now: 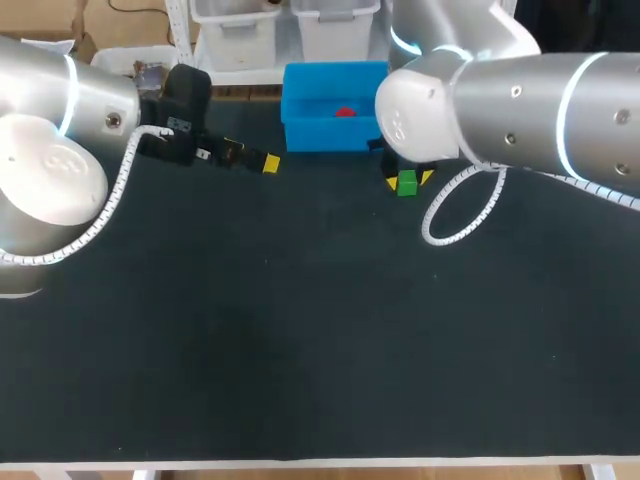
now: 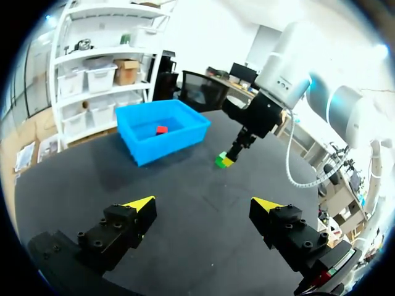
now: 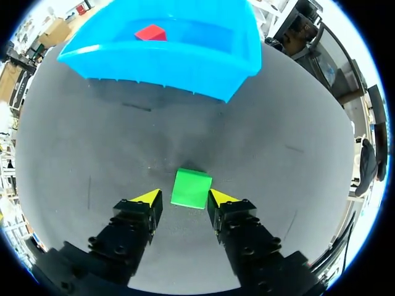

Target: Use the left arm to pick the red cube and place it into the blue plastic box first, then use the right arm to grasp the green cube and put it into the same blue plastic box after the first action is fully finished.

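Note:
The red cube (image 1: 345, 112) (image 2: 161, 129) (image 3: 150, 32) lies inside the blue plastic box (image 1: 300, 80) (image 2: 145, 157) (image 3: 173, 68) at the table's far middle. On the black mat just in front of the box sits the green cube (image 1: 406, 183) (image 2: 220, 161) (image 3: 191, 189). My right gripper (image 1: 408, 179) (image 3: 186, 198) is down around it, one finger at its side and a thin gap showing at the other. My left gripper (image 1: 252, 156) (image 2: 204, 203) hangs open and empty to the left of the box, above the mat.
The black mat (image 1: 300, 330) covers the table; its whole near half is bare. A white coiled cable (image 1: 450, 215) loops down from my right arm beside the green cube.

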Controlling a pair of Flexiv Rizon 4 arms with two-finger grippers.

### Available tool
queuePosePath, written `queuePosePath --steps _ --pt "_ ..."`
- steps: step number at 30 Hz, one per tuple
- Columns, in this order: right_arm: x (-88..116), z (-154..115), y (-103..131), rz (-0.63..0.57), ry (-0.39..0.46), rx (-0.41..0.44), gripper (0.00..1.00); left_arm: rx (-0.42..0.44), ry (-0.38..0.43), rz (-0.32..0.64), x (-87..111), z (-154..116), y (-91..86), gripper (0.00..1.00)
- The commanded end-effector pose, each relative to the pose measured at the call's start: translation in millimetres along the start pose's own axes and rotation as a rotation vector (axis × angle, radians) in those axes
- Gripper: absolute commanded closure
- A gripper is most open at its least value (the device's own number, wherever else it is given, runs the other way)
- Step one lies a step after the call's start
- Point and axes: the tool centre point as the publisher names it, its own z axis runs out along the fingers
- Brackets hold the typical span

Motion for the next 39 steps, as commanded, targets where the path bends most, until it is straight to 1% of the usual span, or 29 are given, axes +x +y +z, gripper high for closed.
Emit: queuePosePath --steps 1,13,19,21,24,25,26,30,32,34,36,39 --pt "3 3 0 0.005 -0.012 0.007 0.54 0.003 -0.01 0.002 2.4 -1 0.5 0.0" --pt "-1 8 -3 0.029 -0.023 0.013 0.52 0.003 -0.01 0.002 2.4 -1 0.5 0.0" --pt "-1 10 -4 0.032 -0.022 0.017 0.53 0.003 -0.01 0.002 2.4 -1 0.5 0.0" --pt "-2 10 -4 0.032 -0.022 0.018 0.59 0.003 -0.01 0.002 2.4 -1 0.5 0.0" --pt "-2 10 -4 0.03 -0.022 0.018 0.72 0.003 -0.01 0.002 2.4 -1 0.5 0.0" --pt "-2 10 -4 0.029 -0.022 0.017 0.89 0.003 -0.01 0.002 2.4 -1 0.5 0.0" --pt "-1 9 -3 0.032 -0.023 0.011 1.0 0.003 -0.01 0.002 2.4 -1 0.5 0.0" --pt "-1 0 -4 0.031 -0.037 0.004 1.0 0.003 -0.01 0.002 2.4 -1 0.5 0.0" --pt "0 -8 -4 0.033 -0.055 -0.003 1.0 0.003 -0.01 0.002 2.4 -1 0.5 0.0" --pt "-3 -19 -4 0.039 -0.099 -0.017 1.0 0.003 -0.01 0.002 2.4 -1 0.5 0.0" --pt "-8 -33 -6 0.052 -0.171 -0.045 1.0 0.003 -0.01 0.002 2.4 -1 0.5 0.0" --pt "-17 -53 -4 0.027 -0.318 -0.092 1.0 0.003 -0.01 0.002 2.4 -1 0.5 0.0"
